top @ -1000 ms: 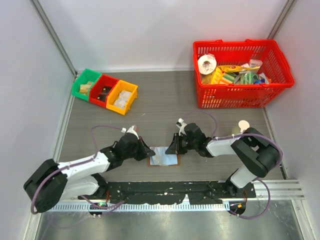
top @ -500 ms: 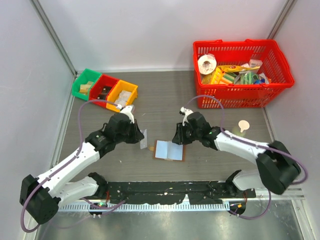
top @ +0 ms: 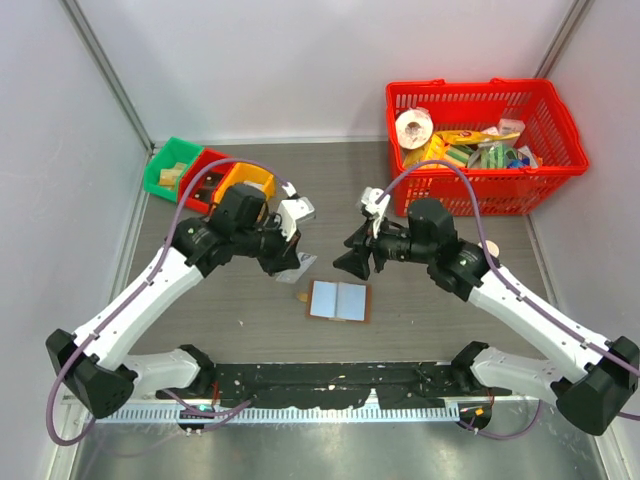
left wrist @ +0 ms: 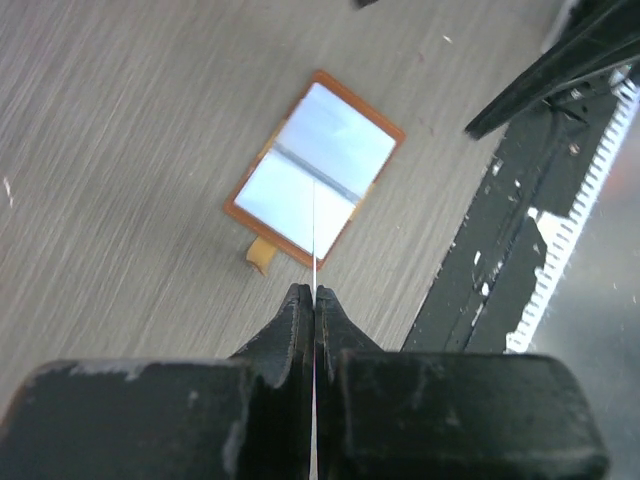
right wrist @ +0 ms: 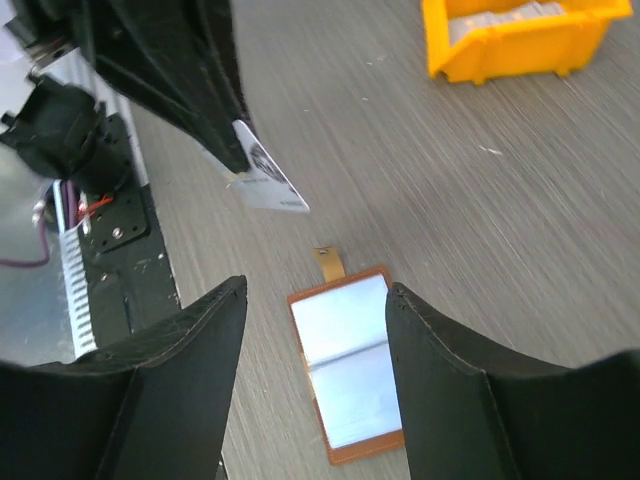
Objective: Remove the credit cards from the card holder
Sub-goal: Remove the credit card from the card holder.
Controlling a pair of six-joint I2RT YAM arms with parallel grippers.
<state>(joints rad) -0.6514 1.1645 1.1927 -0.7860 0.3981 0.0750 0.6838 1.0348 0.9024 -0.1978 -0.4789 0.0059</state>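
Left pincer [left wrist: 313, 300], clamped on one credit card's [right wrist: 268, 187] thin edge near the open card holder [top: 338, 300] on the surface [top: 330, 190], could drop it if that grip slips, while right pincer [top: 355, 262] hovers apart.

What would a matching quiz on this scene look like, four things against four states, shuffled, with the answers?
Things:
1 card holder
2 credit card
3 right gripper
4 red basket

States:
A open, holding nothing
B lying open on the table
C filled with assorted items, far right corner
D pinched in the left gripper, off the table

Pairs: 1-B; 2-D; 3-A; 4-C
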